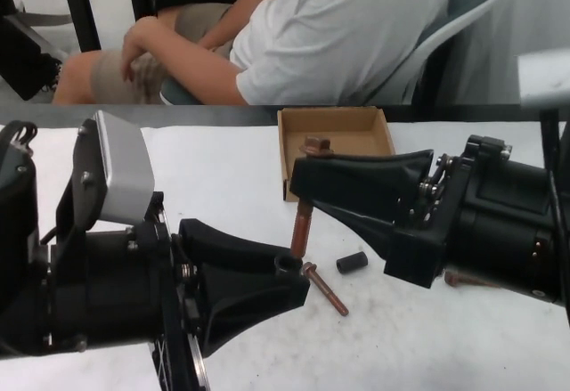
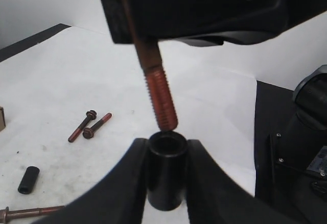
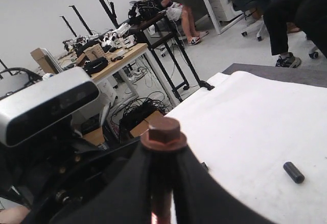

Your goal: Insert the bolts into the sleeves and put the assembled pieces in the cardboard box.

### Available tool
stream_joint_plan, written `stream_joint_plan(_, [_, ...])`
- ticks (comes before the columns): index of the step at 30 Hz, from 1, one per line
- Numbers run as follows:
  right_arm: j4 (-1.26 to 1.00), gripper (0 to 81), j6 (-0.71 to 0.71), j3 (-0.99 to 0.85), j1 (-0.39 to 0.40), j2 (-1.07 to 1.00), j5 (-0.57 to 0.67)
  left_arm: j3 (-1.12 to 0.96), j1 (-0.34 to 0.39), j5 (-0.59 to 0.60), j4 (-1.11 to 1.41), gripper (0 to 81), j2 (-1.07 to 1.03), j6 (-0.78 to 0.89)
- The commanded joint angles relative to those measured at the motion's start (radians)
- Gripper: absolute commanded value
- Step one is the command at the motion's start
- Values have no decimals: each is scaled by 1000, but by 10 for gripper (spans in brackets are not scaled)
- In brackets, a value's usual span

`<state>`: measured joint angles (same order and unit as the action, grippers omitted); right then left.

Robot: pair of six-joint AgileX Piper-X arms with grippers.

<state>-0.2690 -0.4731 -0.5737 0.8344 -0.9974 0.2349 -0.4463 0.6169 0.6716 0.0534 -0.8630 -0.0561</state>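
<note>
My left gripper [image 2: 166,155] is shut on a black sleeve [image 2: 166,175], held upright with its bore facing up. My right gripper [image 3: 162,155] is shut on a copper-coloured bolt [image 3: 162,132], gripped just under its head and hanging tip down. The bolt's threaded tip [image 2: 162,106] sits at the sleeve's mouth, slightly tilted. In the high view the bolt [image 1: 301,222] meets the sleeve [image 1: 287,264] at mid bench, in front of the cardboard box [image 1: 285,146].
A loose sleeve [image 1: 352,262] and a loose bolt [image 1: 326,289] lie on the white bench [image 1: 223,186] near the grippers. Two more bolts [image 2: 90,125] lie together, and one of them shows under the right arm. A seated person is behind the bench.
</note>
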Motion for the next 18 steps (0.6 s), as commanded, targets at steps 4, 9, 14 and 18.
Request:
stream_joint_plan(4, [-13, 3, 0, -13, 2, -8, 18, -2, 3, 35, 27, 8, 1, 4])
stream_joint_plan(9, [-13, 3, 8, -13, 2, -8, 18, -2, 3, 35, 27, 8, 1, 8])
stream_joint_plan(14, [-13, 3, 9, -13, 2, -8, 20, -2, 3, 29, 27, 8, 1, 11])
stream_joint_plan(18, [-13, 3, 9, -13, 2, -8, 40, -2, 3, 0, 27, 8, 1, 11])
